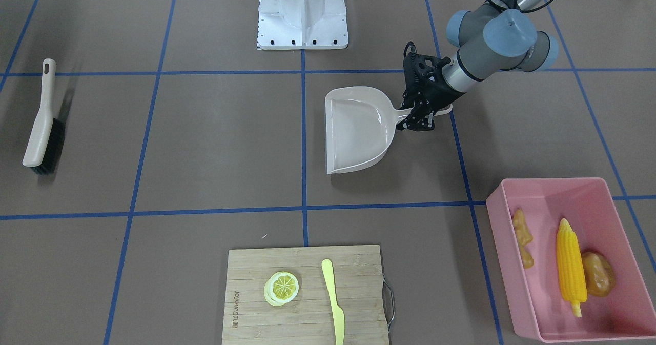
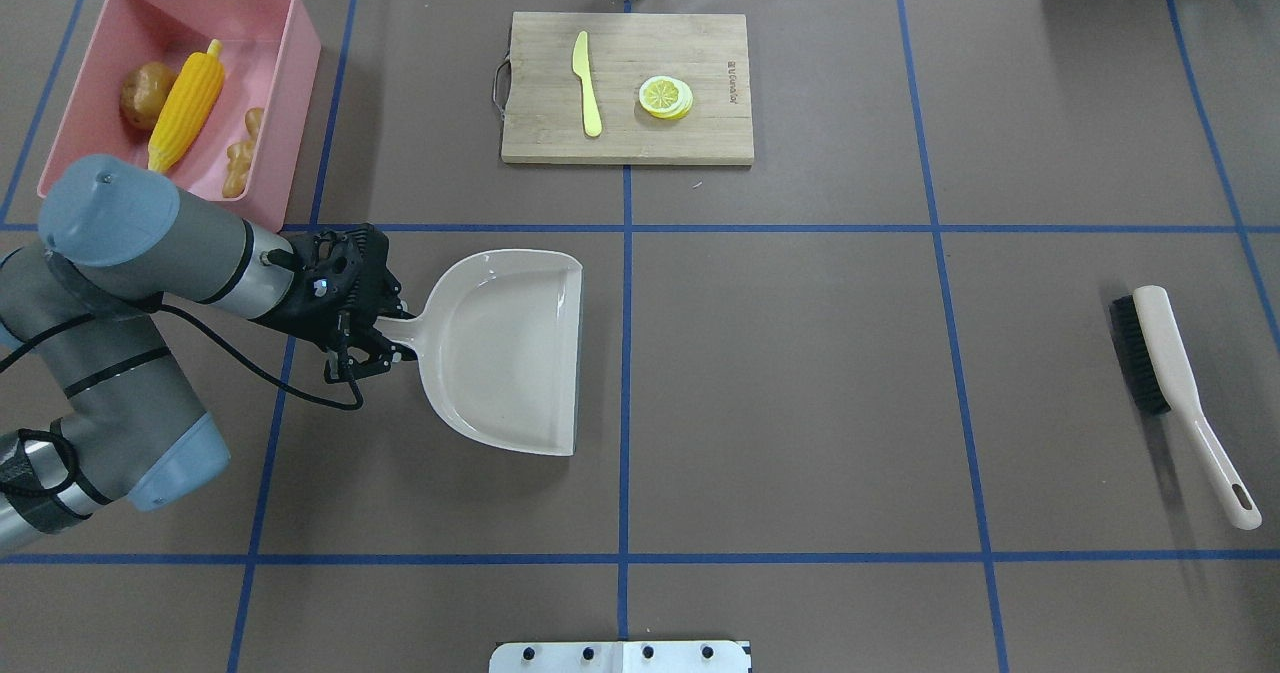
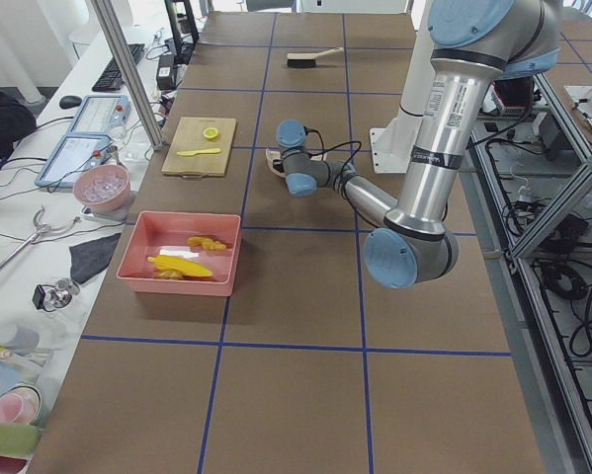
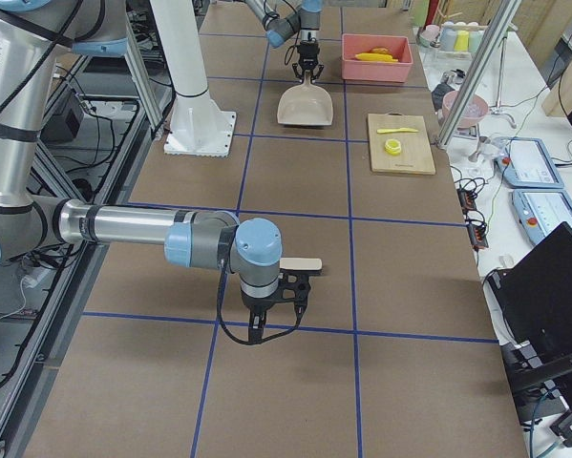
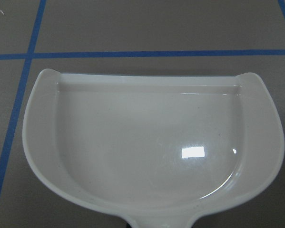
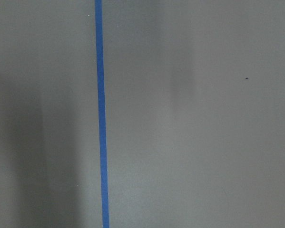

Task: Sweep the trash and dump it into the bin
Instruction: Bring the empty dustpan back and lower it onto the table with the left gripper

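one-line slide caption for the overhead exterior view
Left claw at the handle of the empty dustpan; corn, potato and ginger lie in the pink bin.

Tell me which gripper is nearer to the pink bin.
Left. The left gripper is at the handle of the dustpan, just beside the pink bin. The right gripper is far away, at the table's opposite end, near the brush.

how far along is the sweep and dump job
Done: corn, potato and ginger lie in the pink bin; the dustpan is empty and is held up off the table. In hand: the left end effector is at its handle, holding it. Left: likely just setting the dustpan down and letting go; the brush lies by itself.
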Available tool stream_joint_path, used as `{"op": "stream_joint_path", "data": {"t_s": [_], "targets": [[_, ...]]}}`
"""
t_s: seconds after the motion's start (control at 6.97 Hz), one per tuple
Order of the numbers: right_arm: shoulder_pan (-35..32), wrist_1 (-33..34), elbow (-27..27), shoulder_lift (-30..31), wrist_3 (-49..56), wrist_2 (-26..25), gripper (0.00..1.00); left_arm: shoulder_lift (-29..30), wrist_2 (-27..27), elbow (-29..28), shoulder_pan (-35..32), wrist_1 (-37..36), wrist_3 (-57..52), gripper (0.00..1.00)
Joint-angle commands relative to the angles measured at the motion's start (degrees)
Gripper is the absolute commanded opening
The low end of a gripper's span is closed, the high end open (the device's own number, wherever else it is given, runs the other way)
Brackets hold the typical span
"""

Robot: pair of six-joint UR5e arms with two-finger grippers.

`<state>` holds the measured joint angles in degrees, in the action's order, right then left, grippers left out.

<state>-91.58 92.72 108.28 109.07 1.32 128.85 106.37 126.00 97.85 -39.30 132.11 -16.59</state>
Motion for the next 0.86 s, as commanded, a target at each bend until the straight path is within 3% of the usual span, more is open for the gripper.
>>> {"op": "stream_joint_path", "data": {"t_s": [0.0, 0.43, 0.72], "targets": [[0.0, 0.0, -0.1, 0.0, 0.0, 0.0, 1.0, 0.5, 0.0, -1.1, 1.0, 0.7, 0.0, 0.0], [0.0, 0.0, -0.1, -0.1, 0.0, 0.0, 1.0, 0.2, 3.3, -1.5, 1.2, 7.5, 0.3, 0.0], [0.0, 0.0, -0.1, 0.0, 0.0, 0.0, 1.0, 0.4, 3.3, -6.9, 1.2, 16.4, 2.0, 0.0]]}}
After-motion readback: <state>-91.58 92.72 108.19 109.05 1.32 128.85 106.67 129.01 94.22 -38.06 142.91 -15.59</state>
